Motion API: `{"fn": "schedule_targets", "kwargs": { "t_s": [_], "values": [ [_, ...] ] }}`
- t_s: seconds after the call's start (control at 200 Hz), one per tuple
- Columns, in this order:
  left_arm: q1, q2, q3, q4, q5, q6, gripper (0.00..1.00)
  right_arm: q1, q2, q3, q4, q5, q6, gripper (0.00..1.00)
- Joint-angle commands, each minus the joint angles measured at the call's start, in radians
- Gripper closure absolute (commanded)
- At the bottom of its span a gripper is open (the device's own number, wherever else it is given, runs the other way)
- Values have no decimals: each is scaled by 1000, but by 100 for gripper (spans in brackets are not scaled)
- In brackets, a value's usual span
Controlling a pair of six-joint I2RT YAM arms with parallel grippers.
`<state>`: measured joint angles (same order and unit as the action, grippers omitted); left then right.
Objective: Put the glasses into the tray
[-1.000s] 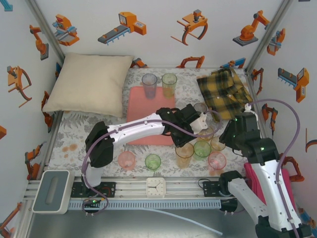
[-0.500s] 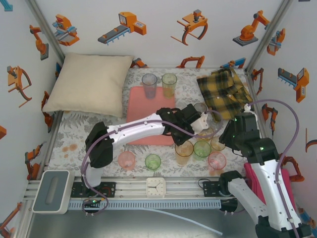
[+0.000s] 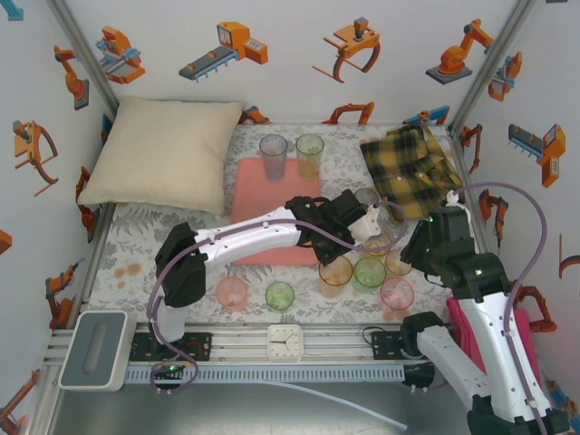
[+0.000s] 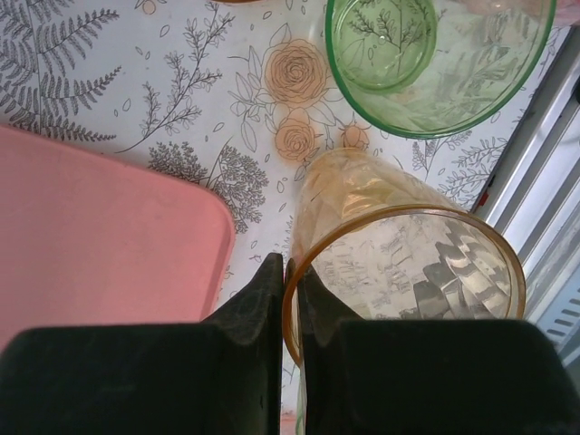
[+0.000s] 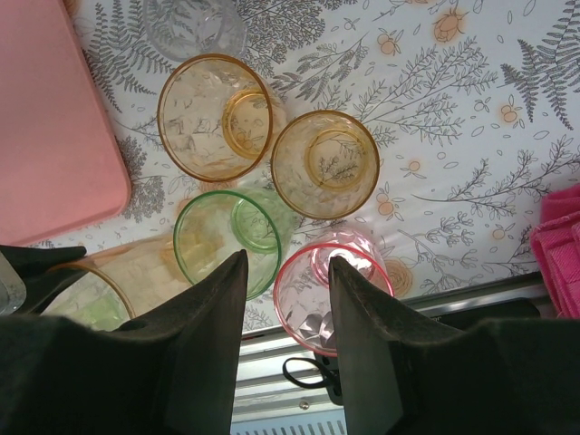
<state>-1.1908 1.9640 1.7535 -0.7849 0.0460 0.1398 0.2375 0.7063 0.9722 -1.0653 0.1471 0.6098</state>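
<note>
My left gripper [image 4: 292, 272] is shut on the rim of an orange glass [image 4: 399, 272], one finger inside it and one outside, just off the near right corner of the salmon-pink tray [image 4: 91, 236]. From above, this orange glass [image 3: 336, 274] stands beside a green glass [image 3: 370, 272], a pink one [image 3: 397, 292] and two more orange ones [image 3: 399, 263]. A grey glass [image 3: 273, 154] and a greenish glass [image 3: 310, 152] stand at the far end of the tray [image 3: 263, 204]. My right gripper [image 5: 288, 267] hangs open beside the right-hand orange glass.
A pink glass [image 3: 232, 292] and a green glass [image 3: 279, 294] stand near the front rail. A clear glass [image 3: 367, 197] sits by the yellow plaid cloth [image 3: 412, 168]. A cream pillow [image 3: 163, 154] lies at the back left, and a magenta cloth [image 5: 562, 245] at the right.
The orange glass in my left gripper has shifted slightly, away from the front rail. The right arm has stayed put.
</note>
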Motion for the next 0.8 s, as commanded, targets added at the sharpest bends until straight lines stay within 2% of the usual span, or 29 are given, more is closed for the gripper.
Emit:
{"fn": "schedule_targets", "kwargs": {
  "t_s": [0.0, 0.526, 0.796],
  "values": [
    [-1, -63, 18, -27, -3, 23, 94, -6, -6, -6, 19, -1, 5, 59],
    [31, -118, 32, -47, -20, 47, 95, -7, 10, -1, 32, -4, 5, 59],
    [154, -149, 67, -56, -4, 43, 95, -6, 32, 8, 43, -9, 6, 59]
  ]
}}
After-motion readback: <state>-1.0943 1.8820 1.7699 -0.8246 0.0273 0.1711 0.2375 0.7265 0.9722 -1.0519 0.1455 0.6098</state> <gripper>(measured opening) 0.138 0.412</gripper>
